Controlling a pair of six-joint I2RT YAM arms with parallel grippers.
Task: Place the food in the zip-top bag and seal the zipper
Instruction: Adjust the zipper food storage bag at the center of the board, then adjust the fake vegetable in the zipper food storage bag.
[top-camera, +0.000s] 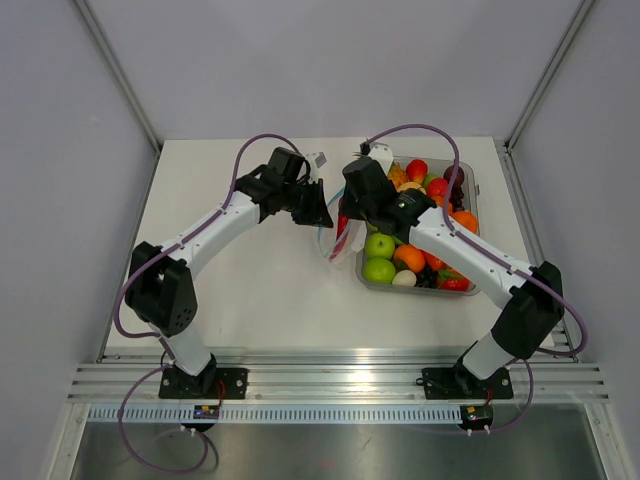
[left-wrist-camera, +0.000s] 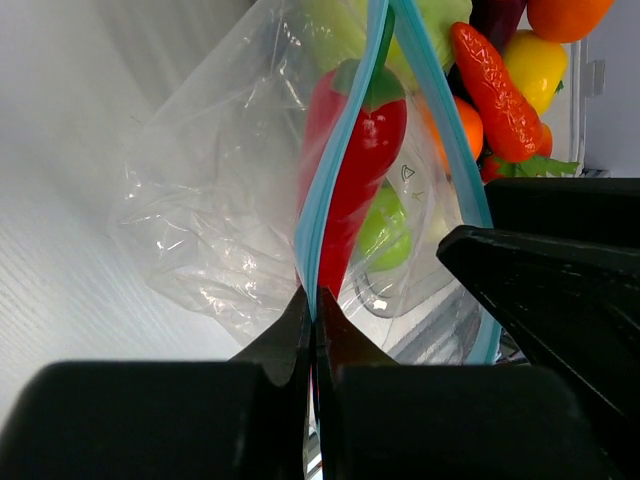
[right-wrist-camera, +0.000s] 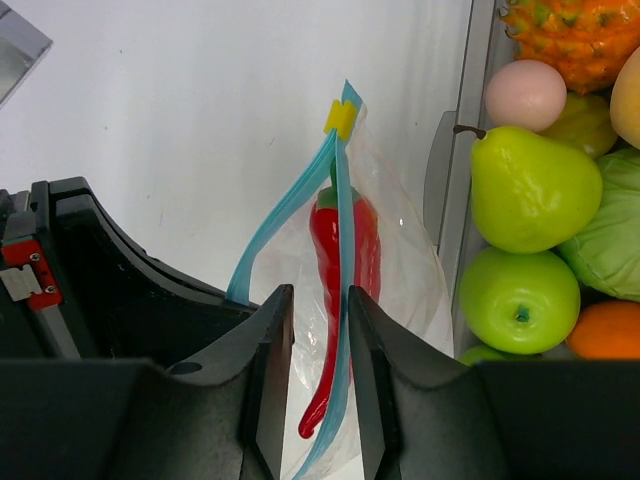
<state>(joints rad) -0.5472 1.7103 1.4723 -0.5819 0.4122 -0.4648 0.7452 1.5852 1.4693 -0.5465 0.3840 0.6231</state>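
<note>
The red chili pepper (right-wrist-camera: 362, 250) sits inside the zip-top bag (right-wrist-camera: 400, 270), stem end toward the mouth and its tip pointing down the pouch. The zipper (right-wrist-camera: 275, 215) stands parted, its two light-blue strips meeting at a small yellow tab (right-wrist-camera: 340, 118). The left tool (left-wrist-camera: 313, 300) is pressed together, pinching one blue strip. The right tool (right-wrist-camera: 318, 300) is spread a little, with the other strip running through the gap. The bag hangs between the two tools over the white desk (top-camera: 250, 290), just beside the left wall of a rigid clear tray (right-wrist-camera: 465, 130). The tray holds a green apple (right-wrist-camera: 518, 300), a green pear (right-wrist-camera: 525, 190), a pale pink egg (right-wrist-camera: 527, 93) and other toy produce.
</note>
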